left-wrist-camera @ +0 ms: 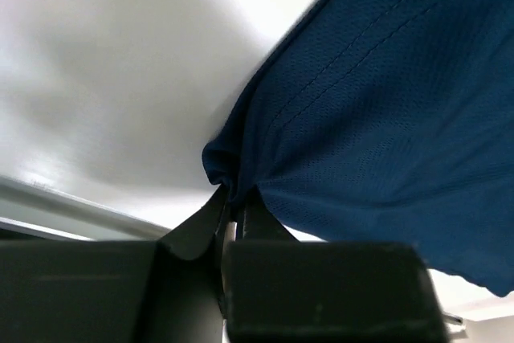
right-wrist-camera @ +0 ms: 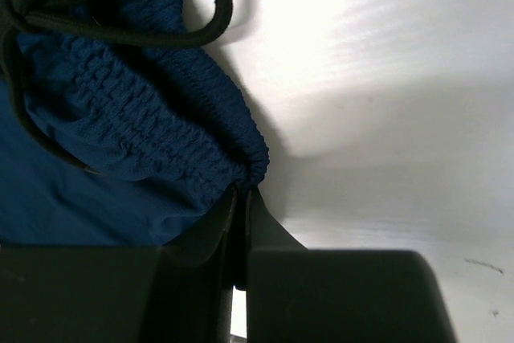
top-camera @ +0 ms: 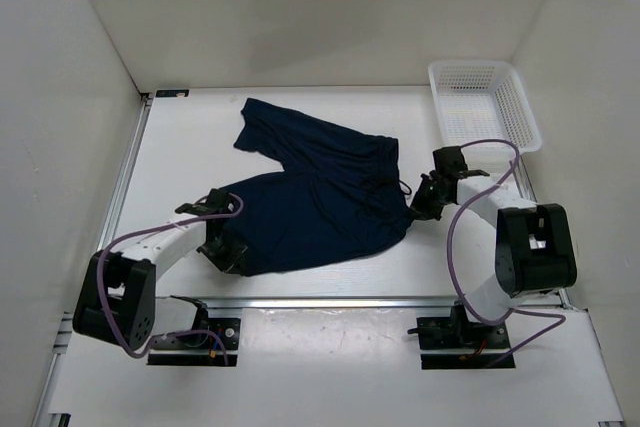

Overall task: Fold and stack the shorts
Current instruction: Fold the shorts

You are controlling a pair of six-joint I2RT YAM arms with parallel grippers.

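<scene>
You are looking down at a white table [top-camera: 190, 147] boxed in by plain white walls [top-camera: 300, 17] on its left, far and right sides. An aluminium rail [top-camera: 125, 182] runs along the left edge. A second rail [top-camera: 340, 301] crosses the near edge, just ahead of the two arm bases. The surface is matte and brightly lit, with soft shadows under the cloth and the arms. In the right wrist view you can make out a small dark scuff [right-wrist-camera: 482, 264] on it.

The shorts [top-camera: 320, 197] lie spread across the middle of the table, dark navy against the white. One leg reaches toward the far left and the other toward the near left. The gathered waistband [right-wrist-camera: 136, 118] is on the right side, and the black drawstring [right-wrist-camera: 120, 30] loops over it.

Your left gripper [top-camera: 225, 252] is at the near left hem of the shorts, jaws clenched on a pinch of the fabric edge. The left wrist view shows the cloth bunching into the closed tips. Your right gripper [top-camera: 425, 205] is at the right end of the waistband, jaws clamped on the elastic corner, which the right wrist view shows clearly.

A white plastic basket [top-camera: 485, 102] with latticed walls stands in the far right corner of the table, apart from the shorts and just beyond the right arm.
</scene>
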